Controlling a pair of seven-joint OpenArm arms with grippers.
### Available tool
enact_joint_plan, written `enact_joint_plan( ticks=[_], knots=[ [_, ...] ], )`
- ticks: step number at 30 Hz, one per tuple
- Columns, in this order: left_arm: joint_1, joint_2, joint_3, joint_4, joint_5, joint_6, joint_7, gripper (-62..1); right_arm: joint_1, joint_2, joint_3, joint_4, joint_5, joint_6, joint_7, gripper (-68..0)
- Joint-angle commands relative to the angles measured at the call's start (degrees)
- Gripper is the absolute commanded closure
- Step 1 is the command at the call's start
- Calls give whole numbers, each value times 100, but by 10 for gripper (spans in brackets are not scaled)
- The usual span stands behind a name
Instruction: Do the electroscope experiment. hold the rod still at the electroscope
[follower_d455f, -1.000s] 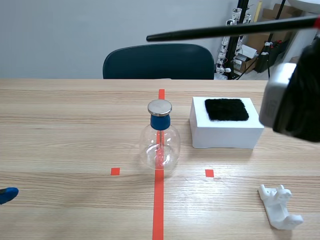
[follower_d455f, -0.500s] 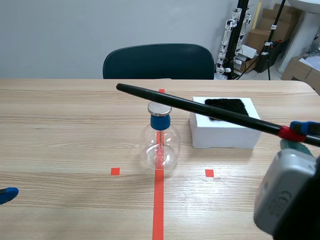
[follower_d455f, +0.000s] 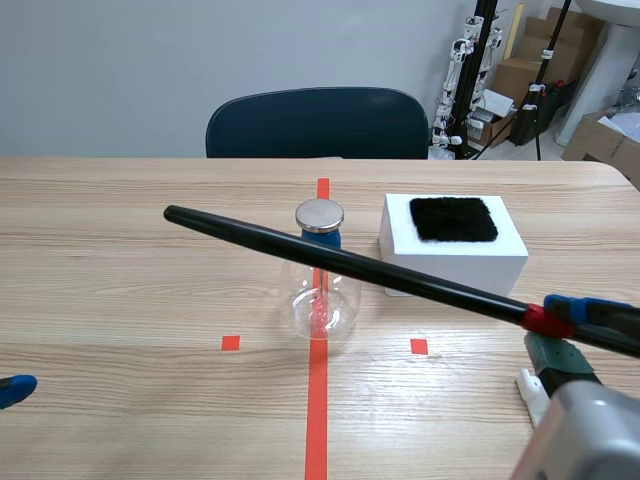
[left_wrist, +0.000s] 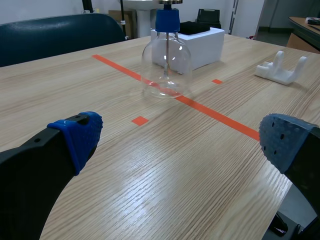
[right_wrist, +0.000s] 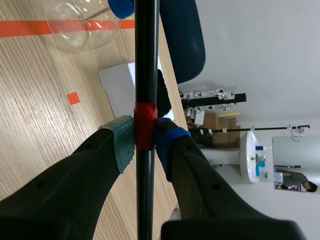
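Our right gripper (right_wrist: 145, 137) is squeezed tight on the long black rod with the red band (follower_d455f: 330, 261), right at the band. The rod slants out over the light wooden table (follower_d455f: 120, 300). It crosses in front of the blue neck of the round clear glass bottle with the shiny metal cap (follower_d455f: 320, 305), just under the cap. We cannot tell if they touch. Our left gripper (left_wrist: 182, 137) hangs wide apart, well away, with nothing in it. We think picking up the rod and bringing it over are done. What is left is to keep it steady there. The white box with the black fuzzy pad (follower_d455f: 455, 262) sits just beside the bottle.
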Motion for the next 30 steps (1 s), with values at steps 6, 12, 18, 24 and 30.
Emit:
enact_joint_plan(
  ticks=[6, 12, 18, 24, 30],
  knots=[
    [-13, -33, -22, 87, -74, -4, -120, -623, 20, 46, 7, 26, 7, -76, -39, -24],
    [-13, -33, -22, 87, -74, -4, -120, -623, 20, 46, 7, 26, 7, -76, -90, -24],
    [-13, -33, -22, 87, -74, -4, -120, -623, 20, 46, 7, 26, 7, -76, -151, -24],
    [-13, -33, -22, 87, -74, -4, -120, -623, 20, 46, 7, 26, 7, -76, -151, -24],
    [-13, -33, -22, 87, -74, -4, -120, -623, 20, 46, 7, 26, 7, -76, -151, -24]
  ],
)
